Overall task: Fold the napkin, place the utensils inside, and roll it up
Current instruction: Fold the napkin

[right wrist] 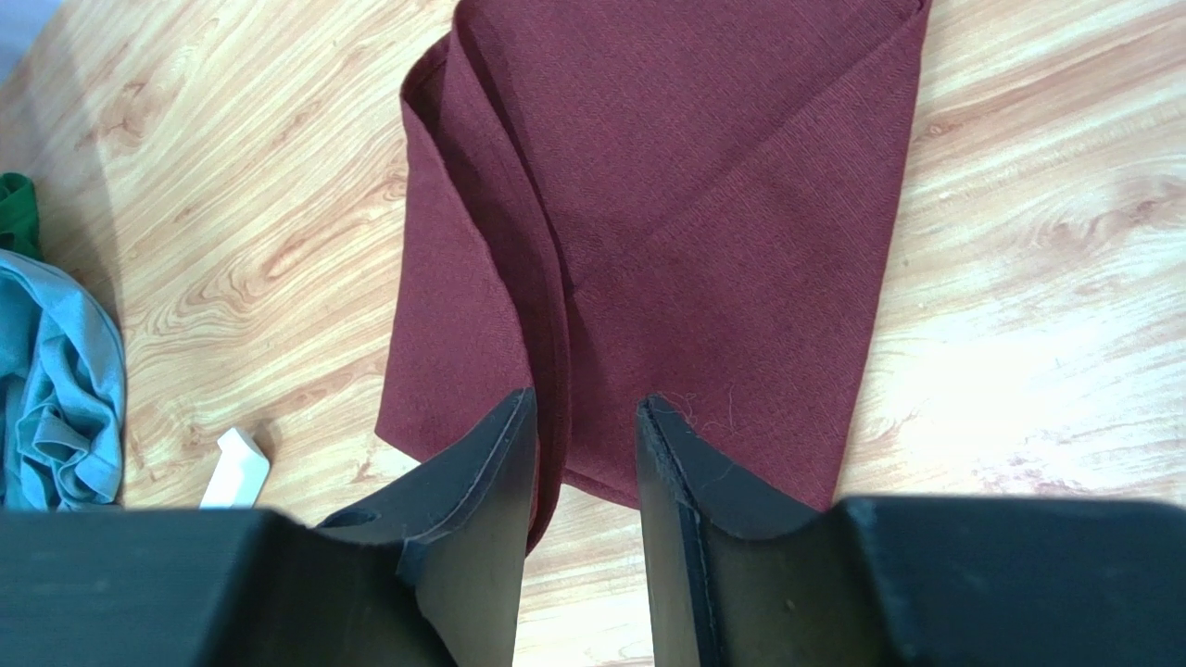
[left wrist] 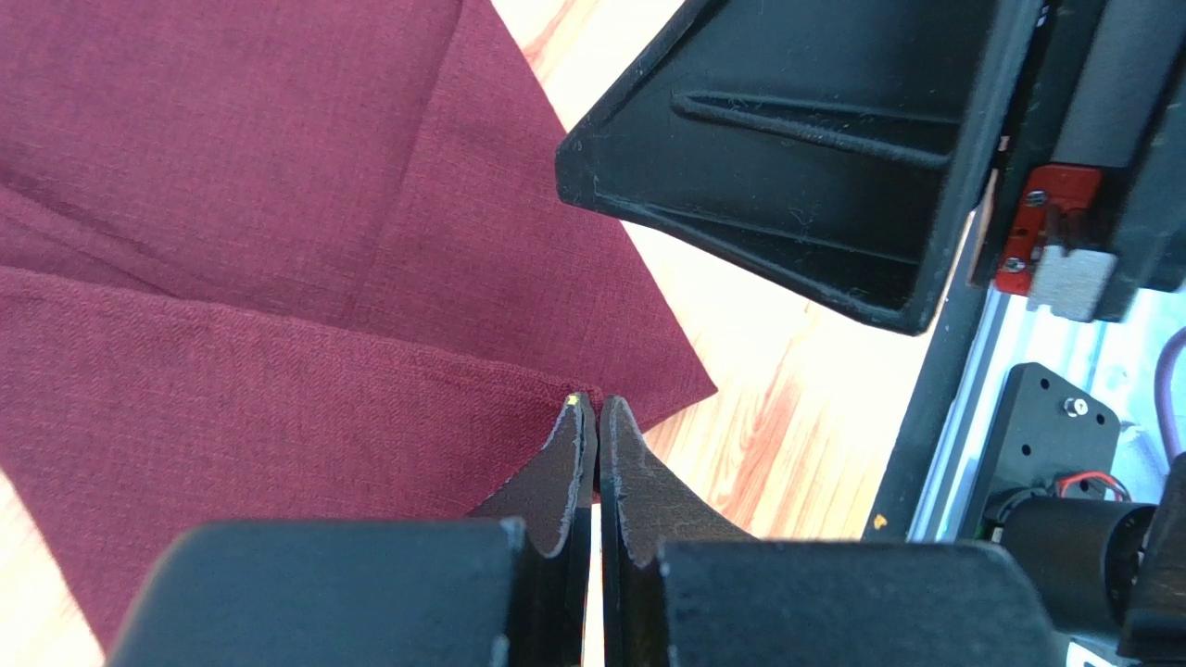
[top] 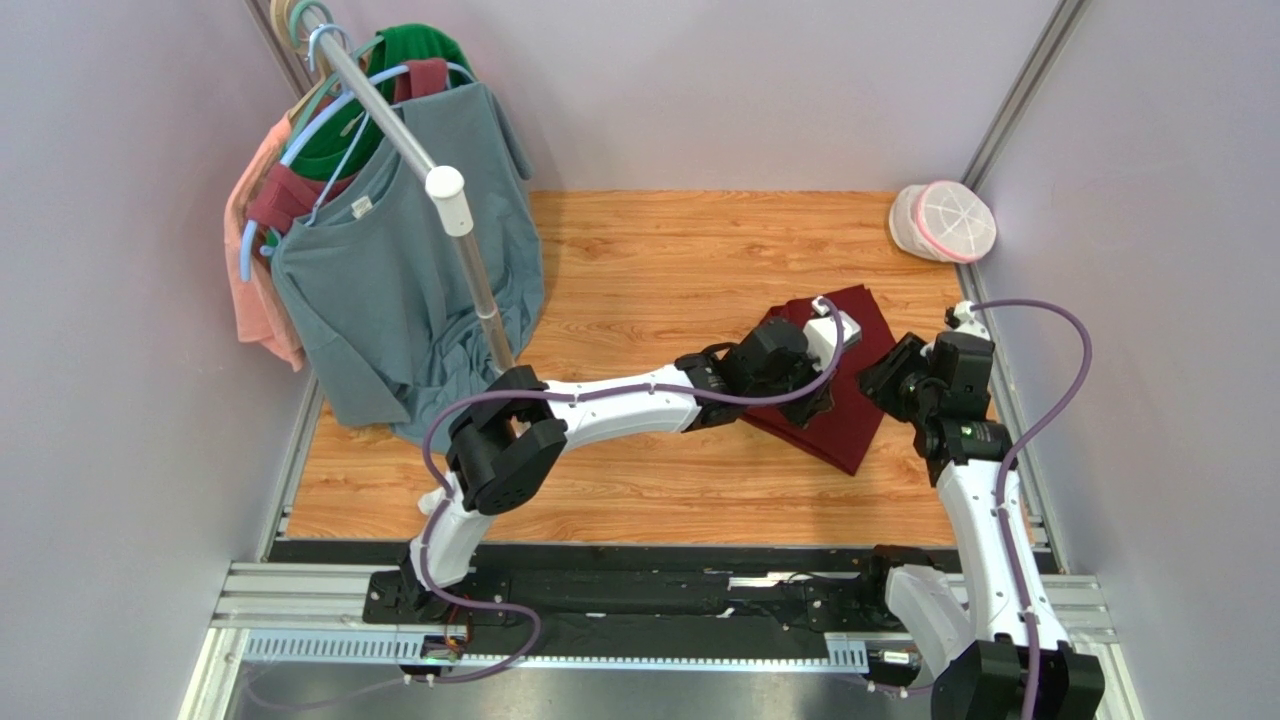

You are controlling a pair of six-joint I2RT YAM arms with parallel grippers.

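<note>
The dark red napkin (top: 836, 408) lies folded in layers on the wooden table, right of centre. My left gripper (left wrist: 599, 403) is shut, its tips pinching the corner of the napkin's (left wrist: 279, 250) top layer; from above it (top: 849, 348) sits over the cloth's left and middle. My right gripper (right wrist: 585, 410) is open at the napkin's (right wrist: 696, 209) near edge, with a raised fold of cloth lying against its left finger (right wrist: 487, 473). One right finger (left wrist: 794, 153) looms just beyond the left tips. In the overhead view the right gripper (top: 881, 387) is at the cloth's right edge. The utensils are out of view.
A clothes rack pole (top: 451, 195) with hanging shirts (top: 391, 270) stands at the left. A round plastic container (top: 944, 222) sits in the far right corner. A white rack foot (right wrist: 237, 468) and a teal shirt (right wrist: 56, 389) lie left of the napkin. A metal rail (left wrist: 975, 403) borders the table's right edge.
</note>
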